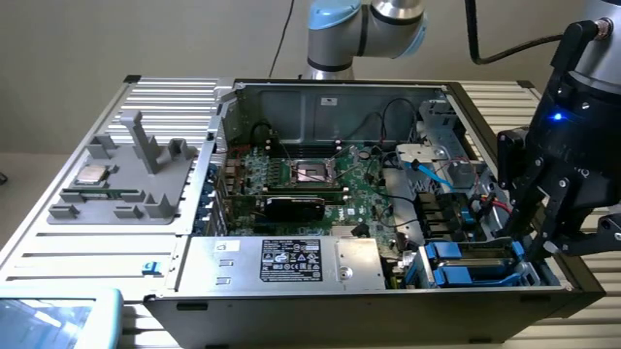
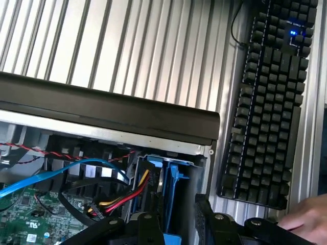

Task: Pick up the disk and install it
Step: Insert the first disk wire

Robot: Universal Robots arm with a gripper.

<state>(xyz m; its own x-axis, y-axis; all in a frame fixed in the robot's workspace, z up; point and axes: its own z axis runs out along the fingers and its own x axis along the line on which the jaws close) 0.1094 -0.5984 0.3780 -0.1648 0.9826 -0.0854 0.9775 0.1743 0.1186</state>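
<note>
Reaching down over the drive bay point(image 1: 466, 267) at the lower right of the exterior view, the hand point(image 1: 531, 243) has not yet gripped the disk point(image 2: 172, 186), its blue bracket showing between the two fingers. The disk stands in the mouth of that bay, inside the open computer case point(image 1: 321, 109), which lies on the ribbed metal counter point(image 1: 58, 243). A black keyboard point(image 2: 265, 102) lies just beside the case.

A lab: an opened computer case point(image 1: 369, 314) sits on a slatted bench point(image 1: 97, 254).
</note>
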